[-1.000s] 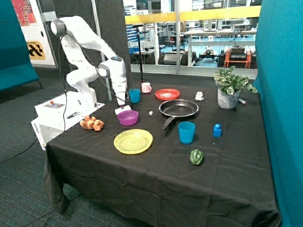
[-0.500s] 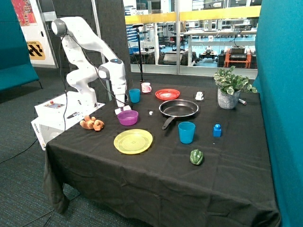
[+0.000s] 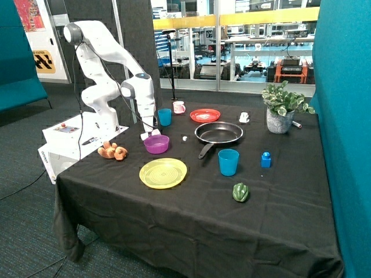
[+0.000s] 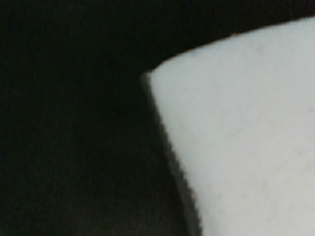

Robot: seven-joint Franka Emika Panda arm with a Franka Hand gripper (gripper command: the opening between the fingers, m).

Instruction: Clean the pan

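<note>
Gripper (image 3: 152, 131) sits low on the black tablecloth (image 3: 191, 220), right at a small white flat thing (image 4: 246, 137) beside the round purple bowl (image 3: 156, 143). I cannot tell how it is set. The black round frying pan with a long black handle (image 3: 218, 134) lies apart, between the flat red plate (image 3: 205, 115) and the blue plastic cup (image 3: 228, 161).

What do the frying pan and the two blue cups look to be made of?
The pan looks like metal with a dark non-stick coating: matte black inside, thin shiny rim, black handle, probably plastic. The blue cups look like plastic: even, opaque colour with a slight sheen. The robot's hand is low by a white object.
</note>
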